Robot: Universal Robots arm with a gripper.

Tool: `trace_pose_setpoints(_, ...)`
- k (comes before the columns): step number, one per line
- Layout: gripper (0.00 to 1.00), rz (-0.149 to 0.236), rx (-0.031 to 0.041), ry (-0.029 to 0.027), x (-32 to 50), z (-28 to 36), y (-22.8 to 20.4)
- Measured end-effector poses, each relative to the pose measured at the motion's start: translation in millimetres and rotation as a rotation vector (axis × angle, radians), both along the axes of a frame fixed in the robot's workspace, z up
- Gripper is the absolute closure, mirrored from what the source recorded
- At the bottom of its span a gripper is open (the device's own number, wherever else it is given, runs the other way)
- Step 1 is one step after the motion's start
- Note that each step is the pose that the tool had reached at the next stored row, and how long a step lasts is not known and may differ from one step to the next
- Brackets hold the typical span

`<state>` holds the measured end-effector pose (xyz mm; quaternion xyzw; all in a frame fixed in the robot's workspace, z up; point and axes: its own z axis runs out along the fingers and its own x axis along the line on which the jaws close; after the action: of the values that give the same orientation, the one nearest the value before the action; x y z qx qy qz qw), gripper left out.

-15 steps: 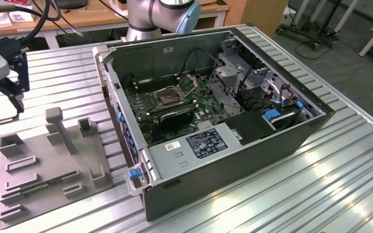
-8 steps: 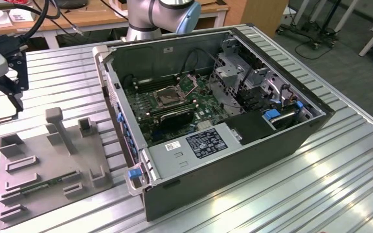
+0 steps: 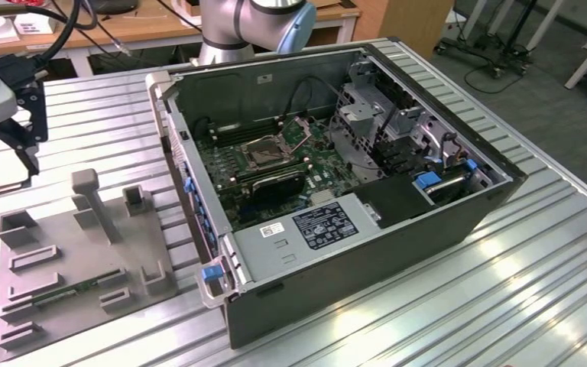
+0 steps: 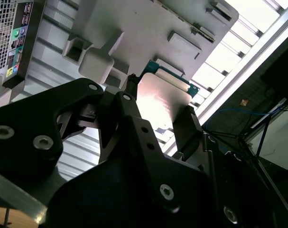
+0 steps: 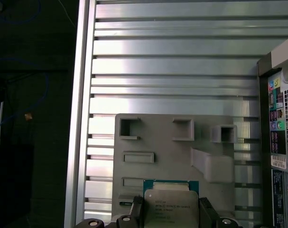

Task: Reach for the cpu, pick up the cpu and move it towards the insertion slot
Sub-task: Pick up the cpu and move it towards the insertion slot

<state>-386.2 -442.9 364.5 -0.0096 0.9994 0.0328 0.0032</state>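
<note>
The cpu [image 5: 171,205], a thin square chip with a pale silvery top and a green rim, sits between my two black fingers [image 5: 137,209] in both wrist views. My gripper [image 4: 160,97] is shut on the cpu [image 4: 158,102], holding it by two opposite edges above the grey fixture plate [image 5: 162,142]. In the exterior view my gripper [image 3: 3,162] hangs at the far left, above the table and well away from the case. The insertion slot [image 3: 267,151], a square socket with a shiny frame and dark centre, lies on the green board inside the open computer case [image 3: 375,229].
The grey fixture plate [image 3: 69,264] carries raised posts and pockets, with a narrow green memory stick [image 3: 61,292] lying in one. The case wall [image 3: 176,153] stands between the plate and the board. Cables and drive cages crowd the case at the exterior view's right. The table is ribbed metal [image 3: 538,290].
</note>
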Motion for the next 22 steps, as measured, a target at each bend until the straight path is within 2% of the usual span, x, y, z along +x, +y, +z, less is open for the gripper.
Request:
trace_pose_setpoints(11,0.46,0.0,0.0003,0.0,11.2,-0.1,0.0)
trace_pose_setpoints(22,0.46,0.0,0.0003,-0.0001,28.3,-0.1,0.0)
